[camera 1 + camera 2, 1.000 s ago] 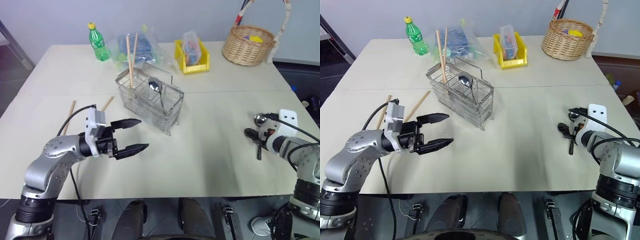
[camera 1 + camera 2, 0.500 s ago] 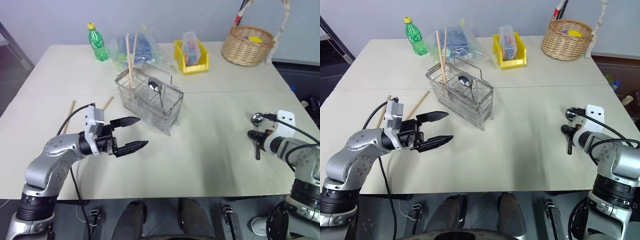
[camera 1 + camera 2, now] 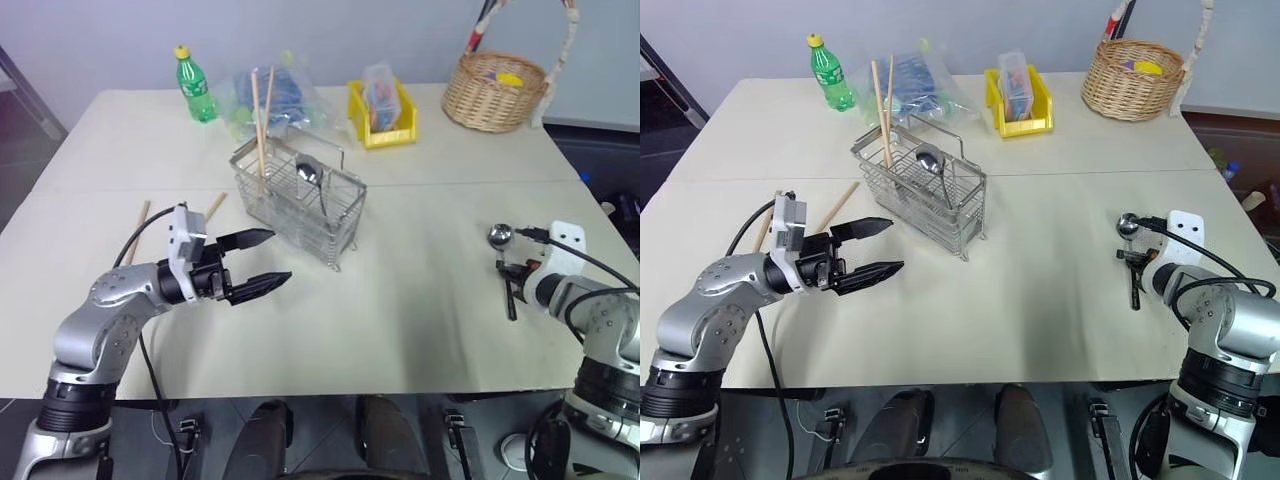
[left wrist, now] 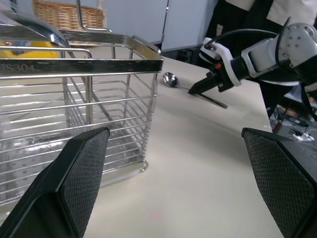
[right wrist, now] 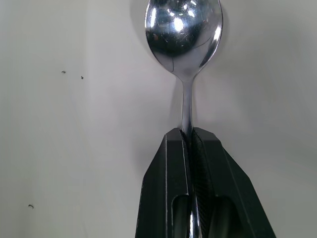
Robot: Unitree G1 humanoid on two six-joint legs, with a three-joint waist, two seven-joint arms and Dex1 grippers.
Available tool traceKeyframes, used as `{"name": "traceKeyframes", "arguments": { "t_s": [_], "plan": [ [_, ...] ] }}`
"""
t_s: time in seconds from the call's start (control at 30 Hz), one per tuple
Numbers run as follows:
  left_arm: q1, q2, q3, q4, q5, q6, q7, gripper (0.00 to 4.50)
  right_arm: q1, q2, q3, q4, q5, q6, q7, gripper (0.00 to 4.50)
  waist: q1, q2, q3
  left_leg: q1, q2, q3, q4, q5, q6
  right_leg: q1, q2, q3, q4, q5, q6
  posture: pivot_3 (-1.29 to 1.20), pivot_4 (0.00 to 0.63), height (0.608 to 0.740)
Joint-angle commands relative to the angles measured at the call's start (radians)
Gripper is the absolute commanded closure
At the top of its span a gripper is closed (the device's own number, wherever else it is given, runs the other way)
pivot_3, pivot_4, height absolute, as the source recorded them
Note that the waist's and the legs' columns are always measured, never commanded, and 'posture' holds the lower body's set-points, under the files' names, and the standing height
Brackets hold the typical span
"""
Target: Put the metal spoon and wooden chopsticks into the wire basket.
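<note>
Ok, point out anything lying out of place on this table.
Two wooden chopsticks lie loose on the table left of the wire basket, partly behind the open left tool. The metal spoon is clamped in the right tool, not yet in the basket.

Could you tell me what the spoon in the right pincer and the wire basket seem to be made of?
Metal spoon: polished steel, by its mirror-like reflections. Wire basket: bright metal wire, probably stainless steel, silver and glossy, with a stamped rim.
</note>
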Motion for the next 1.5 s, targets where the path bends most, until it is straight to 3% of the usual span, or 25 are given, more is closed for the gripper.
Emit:
{"name": "traceKeyframes", "arguments": {
  "t_s": [0.03, 0.27, 0.63, 1.03, 1.5],
  "plan": [
    [-0.023, -0.002, 0.024, 0.006, 0.002, -0.021, -0.002, 0.0, -0.038, 0.019, 0.047, 0.037, -0.025, -0.098, -0.012, 4.45, -0.005, 0.0, 0.0, 0.0, 0.0, 0.0, 0.0, 0.0, 0.0, 0.0, 0.0, 0.0, 0.0, 0.0, 0.0, 0.0, 0.15, 0.74],
    [-0.022, -0.003, 0.017, 0.037, 0.027, -0.045, -0.018, 0.0, -0.163, -0.006, 0.166, 0.045, -0.109, -0.362, -0.028, 4.45, -0.019, 0.005, 0.003, -0.001, 0.0, 0.0, -0.002, 0.0, 0.0, -0.003, 0.0, 0.0, 0.001, 0.001, 0.0, 0.0, 0.15, 0.74],
    [-0.013, -0.031, 0.028, 0.069, 0.076, -0.086, 0.019, 0.0, -0.338, 0.092, 0.261, -0.051, -0.127, -0.68, -0.05, 4.45, -0.016, 0.006, 0.003, -0.003, -0.001, -0.001, -0.002, 0.0, 0.0, -0.004, 0.0, 0.0, 0.001, 0.001, 0.0, 0.0, 0.15, 0.74],
    [0.023, -0.01, 0.087, 0.047, 0.099, -0.094, 0.089, 0.0, -0.404, 0.373, 0.384, -0.161, 0.043, -0.795, -0.001, 4.45, -0.019, 0.006, 0.003, -0.003, 0.0, -0.001, -0.004, 0.001, -0.001, -0.009, 0.0, 0.0, 0.005, 0.001, 0.0, 0.0, 0.15, 0.74],
    [0.076, -0.035, 0.124, 0.006, 0.113, -0.108, 0.197, 0.0, -0.395, 0.523, 0.486, -0.063, 0.099, -0.907, 0.075, 4.45, -0.02, 0.006, 0.003, -0.003, -0.001, -0.001, -0.009, 0.003, -0.005, -0.016, -0.001, 0.001, 0.012, 0.001, -0.003, 0.0, 0.15, 0.74]
  ]
}}
